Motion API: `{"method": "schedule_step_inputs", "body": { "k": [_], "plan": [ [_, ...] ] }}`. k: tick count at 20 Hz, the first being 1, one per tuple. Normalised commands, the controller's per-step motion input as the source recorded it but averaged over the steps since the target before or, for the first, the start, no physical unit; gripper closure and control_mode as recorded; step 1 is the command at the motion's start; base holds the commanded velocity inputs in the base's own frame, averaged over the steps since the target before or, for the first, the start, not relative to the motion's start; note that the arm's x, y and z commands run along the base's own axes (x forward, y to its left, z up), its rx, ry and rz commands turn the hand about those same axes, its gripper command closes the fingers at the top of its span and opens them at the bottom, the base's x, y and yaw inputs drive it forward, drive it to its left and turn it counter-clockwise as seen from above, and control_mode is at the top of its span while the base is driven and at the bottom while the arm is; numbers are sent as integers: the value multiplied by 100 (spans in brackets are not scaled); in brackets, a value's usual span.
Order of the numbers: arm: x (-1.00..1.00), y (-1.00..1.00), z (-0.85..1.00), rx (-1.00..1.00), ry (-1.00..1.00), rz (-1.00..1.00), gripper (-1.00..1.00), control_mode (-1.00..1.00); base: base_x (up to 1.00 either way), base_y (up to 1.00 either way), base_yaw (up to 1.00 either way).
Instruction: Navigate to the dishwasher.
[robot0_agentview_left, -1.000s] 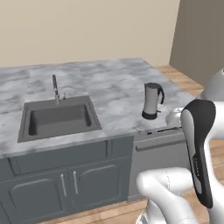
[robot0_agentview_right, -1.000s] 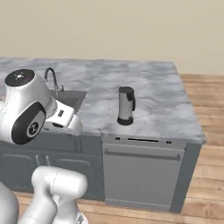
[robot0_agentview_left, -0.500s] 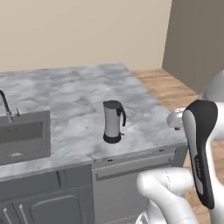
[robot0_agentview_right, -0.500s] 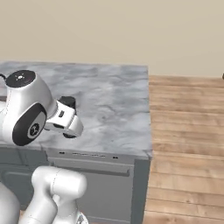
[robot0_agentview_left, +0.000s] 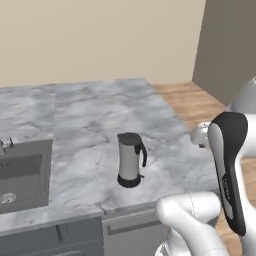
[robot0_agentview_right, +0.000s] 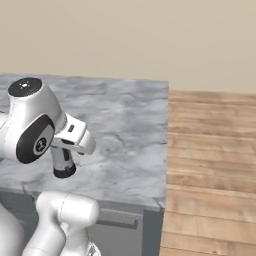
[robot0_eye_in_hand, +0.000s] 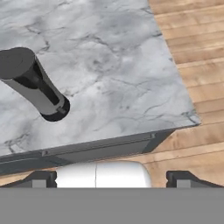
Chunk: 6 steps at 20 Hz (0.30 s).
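One grey marble counter (robot0_agentview_left: 95, 130) beside wooden floor (robot0_agentview_right: 210, 150), beige wall (robot0_agentview_left: 100, 40) behind.

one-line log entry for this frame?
phase: navigating | light-grey dishwasher front below counter, near | steel kettle with black lid on marble counter | gripper open, empty

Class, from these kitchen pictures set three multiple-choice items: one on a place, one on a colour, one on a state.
1. Where does the kettle stand?
A. in the sink
B. on the marble counter, above the dishwasher
C. on the floor

2. What colour is the floor?
A. wood brown
B. white
C. black

3. How does the kettle stand?
A. on its side
B. upside down
C. upright

Answers: 1 B, its base rests on the counter near the front edge. 2 A, brown planks show. 3 C, the lid is on top.
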Motion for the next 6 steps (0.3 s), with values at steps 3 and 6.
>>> {"method": "schedule_step_inputs", "body": {
  "k": [3, 6],
  "plan": [
    [0, 0, 0, 0, 0, 0, -100, 100, 19, 0, 13],
    [0, 0, 0, 0, 0, 0, -100, 100, 31, 0, 8]
  ]
}}
